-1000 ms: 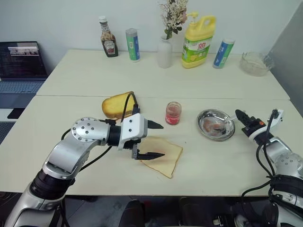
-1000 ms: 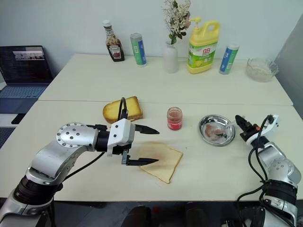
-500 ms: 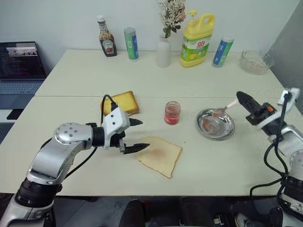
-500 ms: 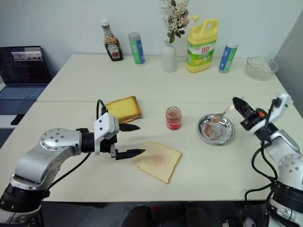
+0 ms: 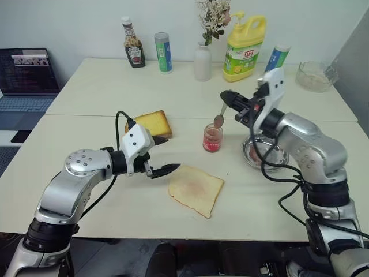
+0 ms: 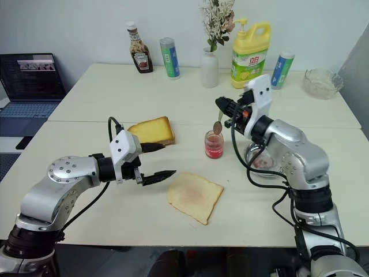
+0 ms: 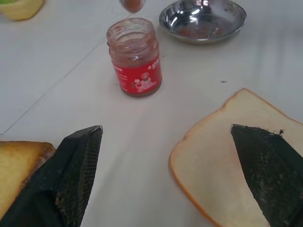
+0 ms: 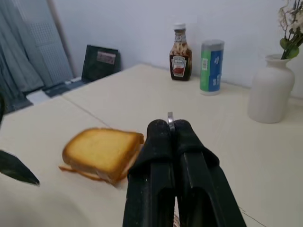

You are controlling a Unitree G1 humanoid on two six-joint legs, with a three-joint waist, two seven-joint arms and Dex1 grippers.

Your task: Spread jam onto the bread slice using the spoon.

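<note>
Spoon held above jam jar

Right pincer [image 5: 226, 96] clamped on the spoon [image 5: 219, 118], bowl directly over the jam [image 5: 211, 138]. Left pincer [image 5: 163, 154] fully spread, empty, beside the bread slice [image 5: 196, 188] at its 9 o'clock.

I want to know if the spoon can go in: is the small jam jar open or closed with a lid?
Open. The jam jar stands upright with no lid, its bare glass rim showing; the spoon hangs just above its mouth.

My bench looks like a lab mock-kitchen: laptop [image 5: 23, 72] at ten o'clock, detergent jug [image 5: 244, 40] at one, plain white wall [image 5: 75, 23]
</note>
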